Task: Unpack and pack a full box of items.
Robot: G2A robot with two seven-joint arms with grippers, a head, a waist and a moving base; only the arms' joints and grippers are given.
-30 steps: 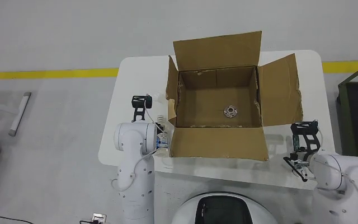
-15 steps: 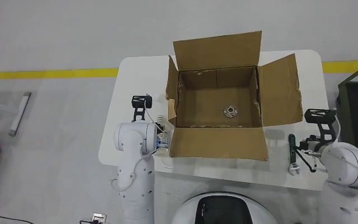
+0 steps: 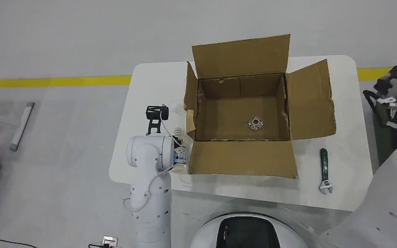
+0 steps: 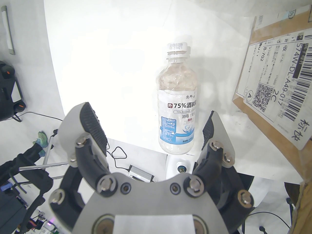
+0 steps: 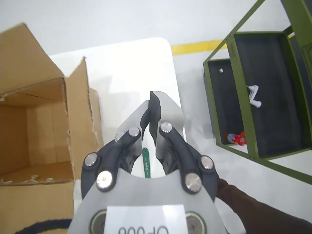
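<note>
Green-handled wrench released onto table, now below right gripper, lifted clear, pinched closed, empty. One more item unpacked; round metal part left in box.

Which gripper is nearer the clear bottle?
Left. The left gripper hovers right by the bottle; the right gripper is away on the box's far side.

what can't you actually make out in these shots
Top view: the round metal part in the box is too small to identify.
Right wrist view: the right end effector hides the head of the wrench; just part of the green handle shows.
Top view: the left arm covers most of the bottle.
</note>
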